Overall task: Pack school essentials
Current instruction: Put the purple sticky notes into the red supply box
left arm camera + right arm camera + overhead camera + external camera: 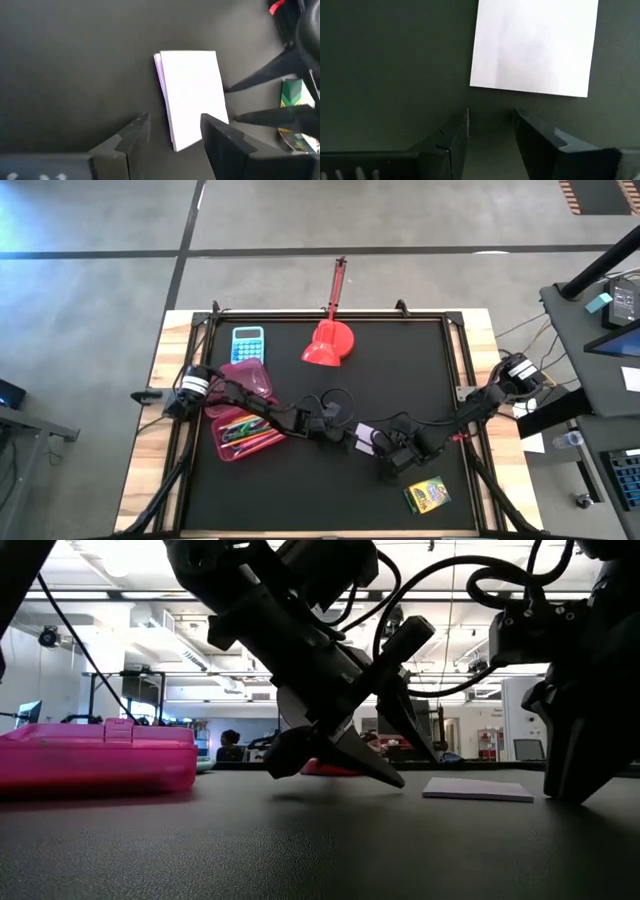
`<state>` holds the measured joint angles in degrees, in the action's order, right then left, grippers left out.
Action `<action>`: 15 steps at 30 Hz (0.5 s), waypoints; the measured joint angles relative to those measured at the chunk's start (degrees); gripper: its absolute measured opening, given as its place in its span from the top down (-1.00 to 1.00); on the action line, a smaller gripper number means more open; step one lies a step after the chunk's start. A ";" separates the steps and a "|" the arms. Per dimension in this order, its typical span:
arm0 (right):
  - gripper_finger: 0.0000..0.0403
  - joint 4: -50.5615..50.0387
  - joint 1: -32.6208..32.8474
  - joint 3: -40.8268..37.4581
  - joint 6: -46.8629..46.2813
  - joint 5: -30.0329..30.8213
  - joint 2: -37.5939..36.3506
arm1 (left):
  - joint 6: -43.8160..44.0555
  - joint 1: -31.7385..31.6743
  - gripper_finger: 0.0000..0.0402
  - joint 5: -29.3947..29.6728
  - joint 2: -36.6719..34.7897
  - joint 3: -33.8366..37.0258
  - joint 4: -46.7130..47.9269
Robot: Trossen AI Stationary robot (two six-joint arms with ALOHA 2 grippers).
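A small white square pad (pixel 192 95) lies flat on the black mat, right of centre. My left gripper (pixel 175 120) comes at it from the table's left, slanting down and open, with its fingers on either side of the pad's nearest corner. My right gripper (pixel 491 112) comes from the right, open, with its tips just short of the pad's opposite edge (pixel 530 92). In the low view the left gripper's fingertip (pixel 392 778) is down at the mat beside the pad (pixel 478 788). An open pink case (pixel 245 425) at the left holds coloured pens. A green-yellow crayon box (pixel 427 495) lies near the front right.
A light-blue calculator (pixel 247 343) lies at the far left of the mat. A red desk lamp with a long arm lies at far centre. The case's lid (pixel 247 380) stands open behind its tray. Bare mat lies in front of both grippers.
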<state>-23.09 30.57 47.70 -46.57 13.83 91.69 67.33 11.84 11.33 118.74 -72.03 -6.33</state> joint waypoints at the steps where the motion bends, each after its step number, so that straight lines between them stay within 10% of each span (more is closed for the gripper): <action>1: 0.28 0.11 -0.11 0.01 0.04 0.13 0.33 | 0.00 -0.13 0.22 0.06 0.00 -0.02 -0.02; 15: 0.28 8.01 -1.89 -0.08 3.41 3.48 2.13 | 0.00 -0.33 0.22 0.16 0.00 0.35 1.29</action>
<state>-15.07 28.68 47.62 -43.16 17.31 93.82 67.33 11.51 11.49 118.74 -71.68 -5.04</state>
